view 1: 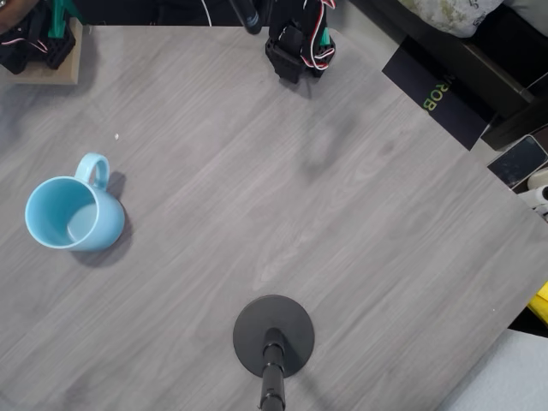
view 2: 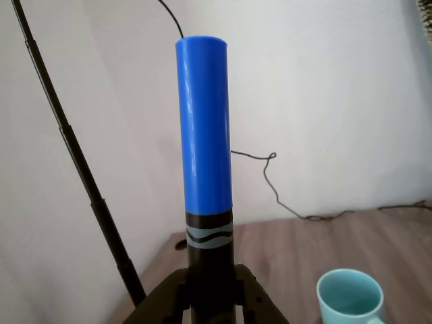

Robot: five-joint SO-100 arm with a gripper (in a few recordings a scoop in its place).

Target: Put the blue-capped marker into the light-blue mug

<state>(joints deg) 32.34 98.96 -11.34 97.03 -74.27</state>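
Seen from the wrist view, the blue-capped marker (view 2: 204,175) stands upright in the centre of the frame, its bright blue cap pointing up and its dark barrel, marked with pale wavy lines, running down between the gripper (view 2: 210,297) at the bottom edge. The two dark fingers (view 2: 165,297) press against the barrel from either side, so the gripper is clamped on the marker and holds it in the air. Behind it is a pale wall, with a thin black pole (view 2: 74,162) slanting up on the left and a thin cable (view 2: 270,177) trailing down the wall to the wooden surface. At the lower right corner of this view the light-blue mug (view 2: 349,297) sits on the tabletop, its open mouth facing up, well apart from the marker. In the overhead view the mug (view 1: 73,214) stands upright on the left side of the grey wood-grain table (view 1: 342,223), its loop handle toward the top of the picture. A round black stand base (view 1: 274,336) with a pole rising from it sits near the bottom edge, well apart from the mug. The arm's dark base (view 1: 298,43), with red and white wires, sits at the top edge of the table.
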